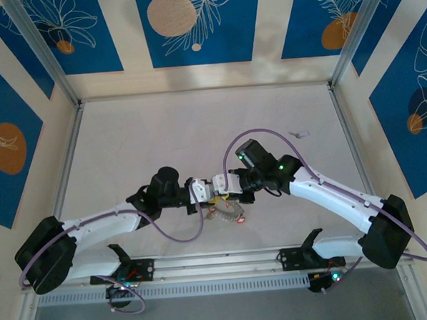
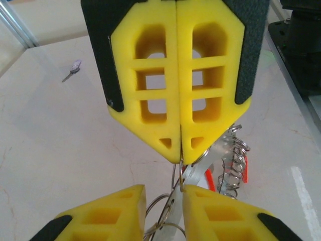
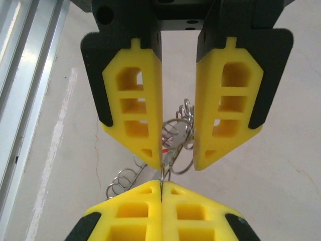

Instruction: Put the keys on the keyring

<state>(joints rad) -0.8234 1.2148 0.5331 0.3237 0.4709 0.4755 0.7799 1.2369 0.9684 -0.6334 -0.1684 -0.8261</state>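
The keyring (image 1: 227,211) is a bunch of wire rings on a flat silver strip (image 2: 198,173) and hangs just above the table between both grippers. Red key tags (image 2: 245,173) dangle beside its coiled rings (image 2: 233,165). My right gripper (image 3: 161,185) is shut, pinching one thin ring at its fingertips (image 2: 170,145). My left gripper (image 2: 164,193) faces it tip to tip, its jaws a little apart with nothing gripped between them. One small silvery key (image 1: 300,134) lies loose on the table at the far right, also seen as a key (image 2: 75,68) well away from both grippers.
The aluminium rail (image 1: 219,263) runs along the near edge, close under the grippers. The cage's metal frame (image 1: 345,135) borders the white table on the right. The right arm's black body (image 2: 301,45) stands close beside the left gripper.
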